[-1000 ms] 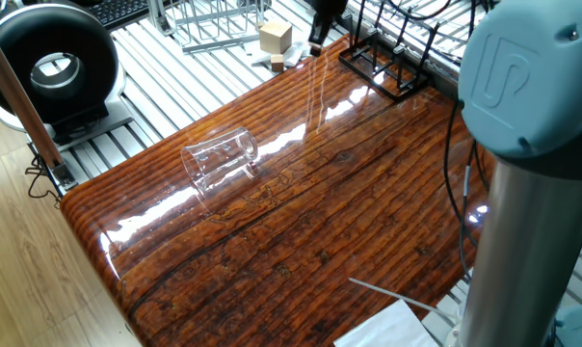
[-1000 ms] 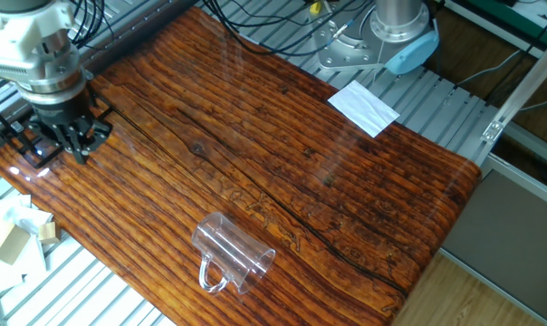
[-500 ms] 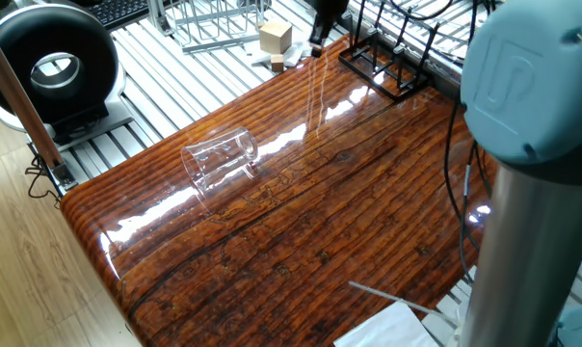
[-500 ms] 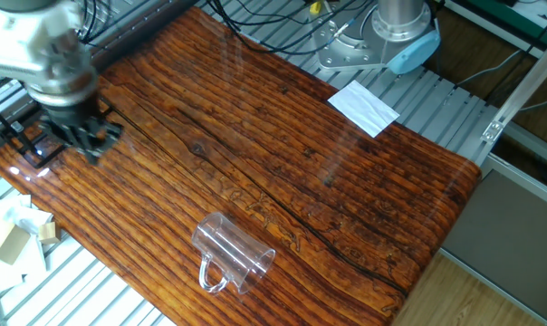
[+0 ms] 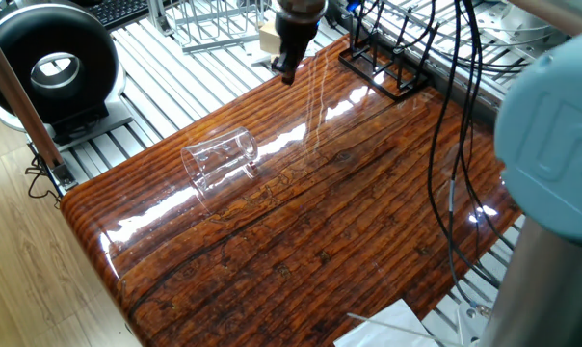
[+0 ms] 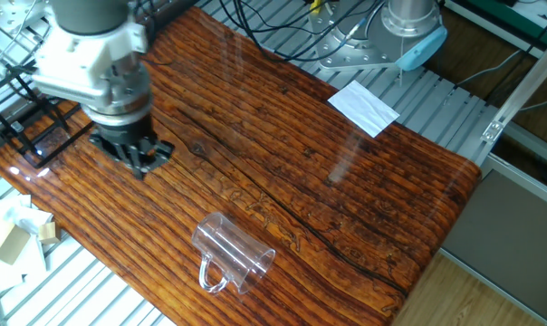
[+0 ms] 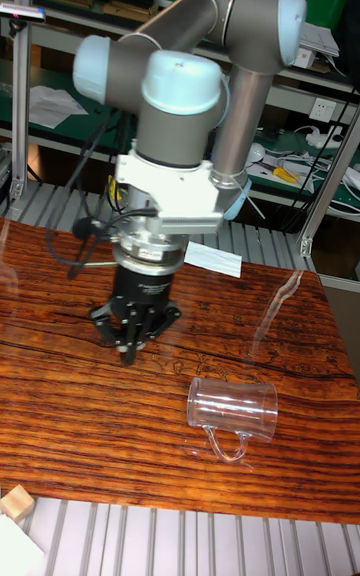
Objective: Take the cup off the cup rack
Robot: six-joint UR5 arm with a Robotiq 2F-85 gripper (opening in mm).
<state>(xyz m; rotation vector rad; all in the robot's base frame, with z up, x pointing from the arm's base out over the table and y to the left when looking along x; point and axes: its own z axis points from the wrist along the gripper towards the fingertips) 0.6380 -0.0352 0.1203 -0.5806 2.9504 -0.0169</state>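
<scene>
The cup (image 5: pixel 220 158) is a clear glass mug lying on its side on the wooden table, handle toward the table's edge; it also shows in the other fixed view (image 6: pixel 232 251) and the tall view (image 7: pixel 232 410). The cup rack (image 5: pixel 382 64), a small black wire frame, stands at the table's far corner (image 6: pixel 23 129) with nothing on it. My gripper (image 5: pixel 288 67) hangs well above the table between rack and cup (image 6: pixel 139 162). In the tall view my gripper (image 7: pixel 128 348) points down with its fingertips together and nothing between them, about a hand's width left of the cup.
A silver wire rack (image 5: pixel 212 23) and wooden blocks (image 6: pixel 7 239) lie off the table beside the cup rack. A white paper (image 6: pixel 362 107) rests at the table's edge near the arm's base. Black cables (image 5: pixel 445 116) hang over the rack side.
My gripper has moved away from the cup rack and over the table toward the cup. The cup and the rack have stayed where they were.
</scene>
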